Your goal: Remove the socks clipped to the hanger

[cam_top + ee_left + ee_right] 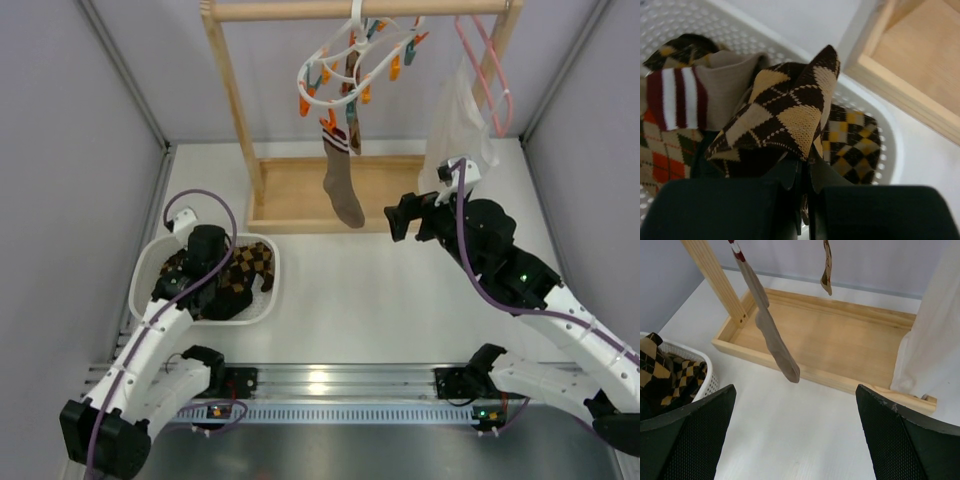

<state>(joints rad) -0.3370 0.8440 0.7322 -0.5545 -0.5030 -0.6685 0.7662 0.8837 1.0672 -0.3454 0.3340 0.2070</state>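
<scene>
Bright, even, diffuse light fills all three views.

**Top view:** The white table in front of the tray is evenly lit, and shadows are faint and soft-edged. Well in front of the tray, the metal rail carries a patch of white glare at its middle. Wall edges either side of the tray lean inward, a sign of a wide lens.

**Left wrist view:** The argyle sock beside the tray is sharp enough to show its knit. The left fingers below it are a blurred, near-black mass.

**Right wrist view:** The tray's wood grain is crisp. The right fingers in front of it are dark, though their mesh texture shows. The white garment right of the tray is almost washed out.
</scene>
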